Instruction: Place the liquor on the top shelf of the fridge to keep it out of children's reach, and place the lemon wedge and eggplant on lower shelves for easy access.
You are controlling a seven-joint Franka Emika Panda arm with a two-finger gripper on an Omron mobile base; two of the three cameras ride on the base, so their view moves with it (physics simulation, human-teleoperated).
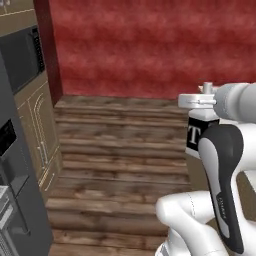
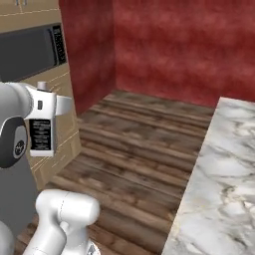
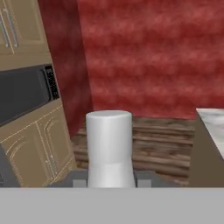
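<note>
Your tool (image 1: 202,102) grasps the liquor (image 1: 200,131) in the air; next bring it to the fridge (image 1: 17,200) top shelf.

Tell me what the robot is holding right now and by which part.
The small dark square-shouldered liquor bottle, gripped by its narrow neck just under the pale cap, by the end effector.

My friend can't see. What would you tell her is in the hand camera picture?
A pale bottle cap stands up close between the gripper fingers. Behind it are a red wall, a wooden floor and tan cabinets with a dark microwave.
</note>
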